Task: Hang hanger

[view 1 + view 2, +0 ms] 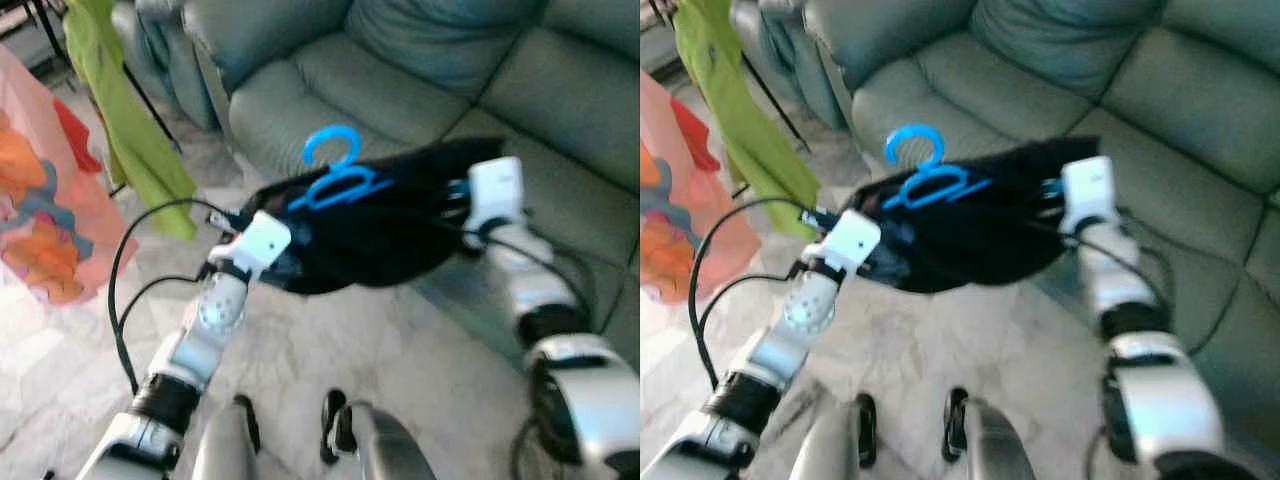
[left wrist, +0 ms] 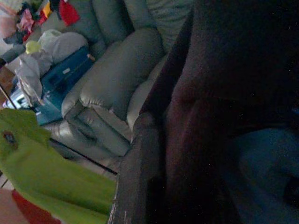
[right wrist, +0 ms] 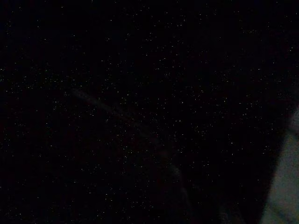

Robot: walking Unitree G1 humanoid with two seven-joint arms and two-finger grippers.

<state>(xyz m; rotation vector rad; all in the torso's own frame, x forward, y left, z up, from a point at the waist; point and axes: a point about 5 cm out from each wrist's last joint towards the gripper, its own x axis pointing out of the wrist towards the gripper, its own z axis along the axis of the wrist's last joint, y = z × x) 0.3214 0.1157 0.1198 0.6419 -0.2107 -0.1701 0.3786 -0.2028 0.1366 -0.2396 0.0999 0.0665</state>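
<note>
Left end effector (image 1: 268,225) raised at mid-frame in the head views, its tip buried in the near-left edge of a black garment (image 1: 390,225); fingers hidden by the cloth, so I cannot tell whether they are apart or together. Right end effector (image 1: 462,195) raised on the other side, at the right edge of the same garment; fingers likewise hidden, state cannot be told.

Black garment spans between the two arms, held up off the floor (image 1: 400,380), in front of a grey-green sofa (image 1: 500,90). Blue hanger (image 1: 335,170) sits on top of the garment, nearer the left arm: hook standing above the cloth, shoulders partly showing against the black fabric. Head views slightly blurred.

Left of the robot: green cloth (image 1: 125,110) hanging down, and beside it a pink and orange patterned fabric (image 1: 40,210) at the frame edge. Black cables loop off the left forearm.

Left wrist view: dark cloth close to the lens, sofa armrest (image 2: 107,88) beyond, green cloth near the bottom corner, a heap of mixed items (image 2: 42,70) behind the sofa. Right wrist view almost wholly black; nothing to make out.
</note>
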